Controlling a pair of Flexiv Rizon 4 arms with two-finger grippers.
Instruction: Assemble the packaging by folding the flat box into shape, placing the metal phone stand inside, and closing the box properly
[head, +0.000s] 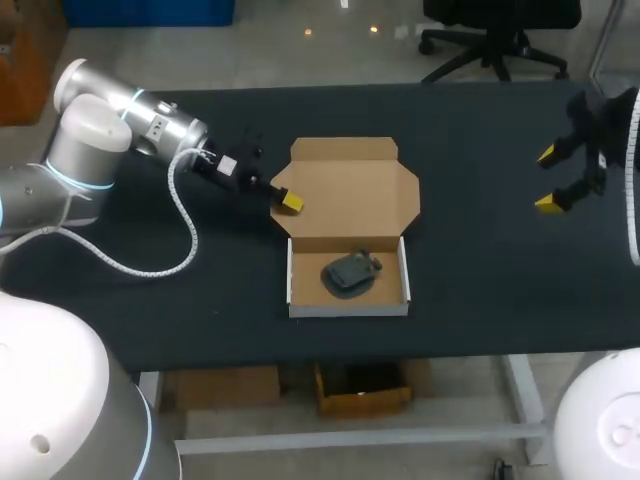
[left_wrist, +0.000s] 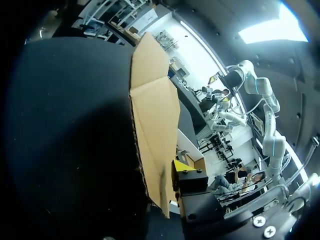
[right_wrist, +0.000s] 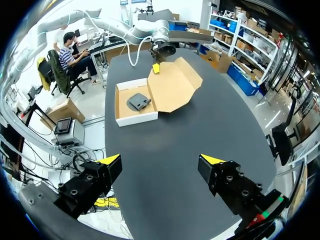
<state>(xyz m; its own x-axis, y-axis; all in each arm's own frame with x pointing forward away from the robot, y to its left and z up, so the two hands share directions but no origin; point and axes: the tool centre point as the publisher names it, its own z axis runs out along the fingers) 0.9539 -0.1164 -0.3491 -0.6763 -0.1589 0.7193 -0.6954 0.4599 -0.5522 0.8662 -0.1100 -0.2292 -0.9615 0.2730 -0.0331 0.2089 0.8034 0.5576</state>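
Observation:
The cardboard box lies open in the middle of the table. Its white-walled tray (head: 349, 308) holds the dark grey metal phone stand (head: 352, 273), and the brown lid (head: 355, 190) is spread out behind it. My left gripper (head: 288, 200) is at the lid's left edge. In the left wrist view the lid (left_wrist: 155, 115) runs edge-on into the gripper (left_wrist: 172, 172), and the grip itself is hidden by the cardboard. My right gripper (head: 548, 178) hangs open and empty far to the right. The right wrist view shows the right gripper (right_wrist: 160, 165) well short of the lid (right_wrist: 172, 85), tray (right_wrist: 135, 119) and stand (right_wrist: 138, 101).
The black table top (head: 480, 280) is bare between the box and my right gripper. My left arm's white cable (head: 185, 230) loops over the table at the left, beside the box.

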